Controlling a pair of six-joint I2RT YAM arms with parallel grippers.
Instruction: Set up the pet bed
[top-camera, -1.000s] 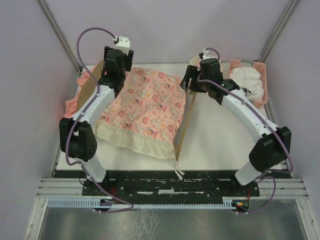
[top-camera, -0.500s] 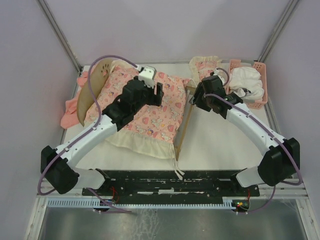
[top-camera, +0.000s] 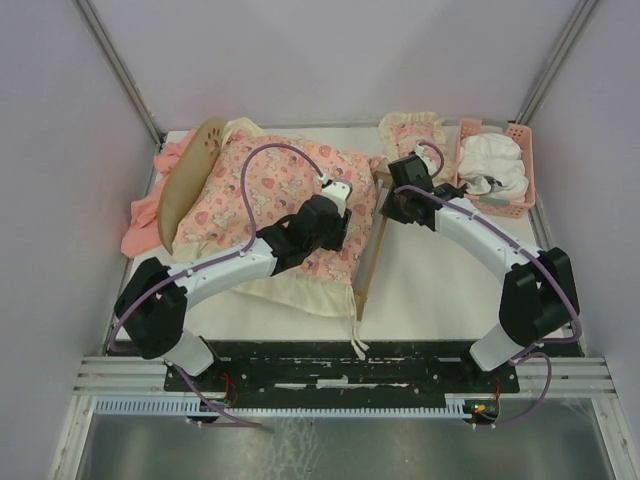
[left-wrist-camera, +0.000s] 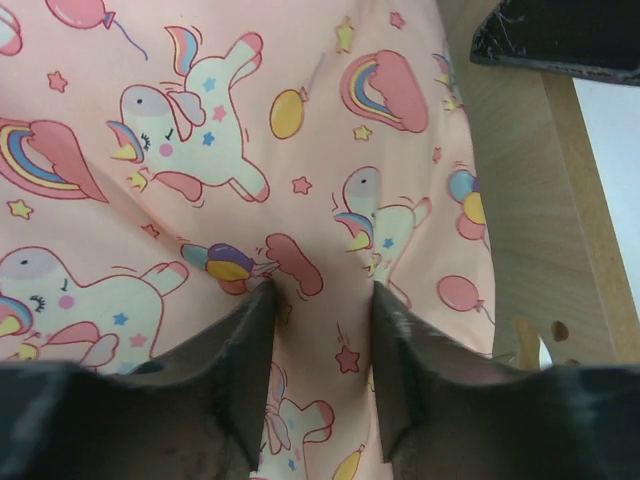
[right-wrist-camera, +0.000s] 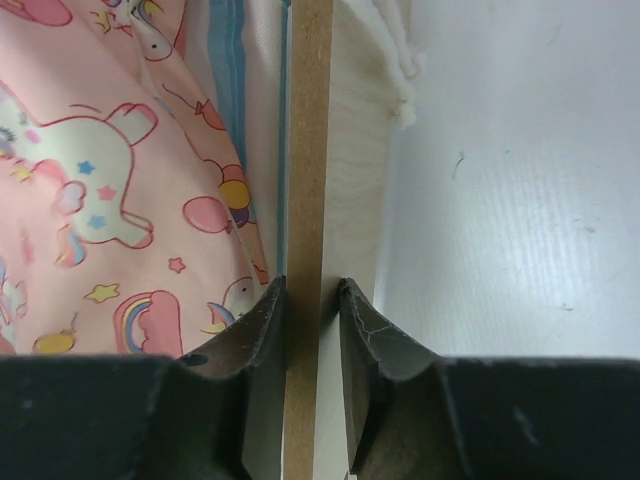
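Observation:
The pet bed (top-camera: 372, 250) is a light-wood frame with a rounded paw-print headboard (top-camera: 190, 165) at the left. A pink unicorn cushion (top-camera: 270, 195) lies over it. My left gripper (top-camera: 335, 212) presses down on the cushion's right part. In the left wrist view its jaws (left-wrist-camera: 322, 295) hold a ridge of the cushion fabric (left-wrist-camera: 250, 120) between them. My right gripper (top-camera: 395, 205) sits at the far end of the bed's right side board. In the right wrist view it (right-wrist-camera: 312, 290) is shut on that board (right-wrist-camera: 310, 120), with the blue-striped base (right-wrist-camera: 228, 90) just left of it.
A small matching pillow (top-camera: 410, 132) lies at the back beside a pink plastic basket (top-camera: 520, 195) holding white cloth (top-camera: 495, 160). A salmon-pink cloth (top-camera: 140, 215) bunches against the left wall behind the headboard. Bare white tabletop (top-camera: 440, 280) lies right of the bed.
My left arm swung from the headboard end down to the cushion's right part, uncovering the headboard. My right gripper dropped onto the side board. Both pairs of jaws narrowed.

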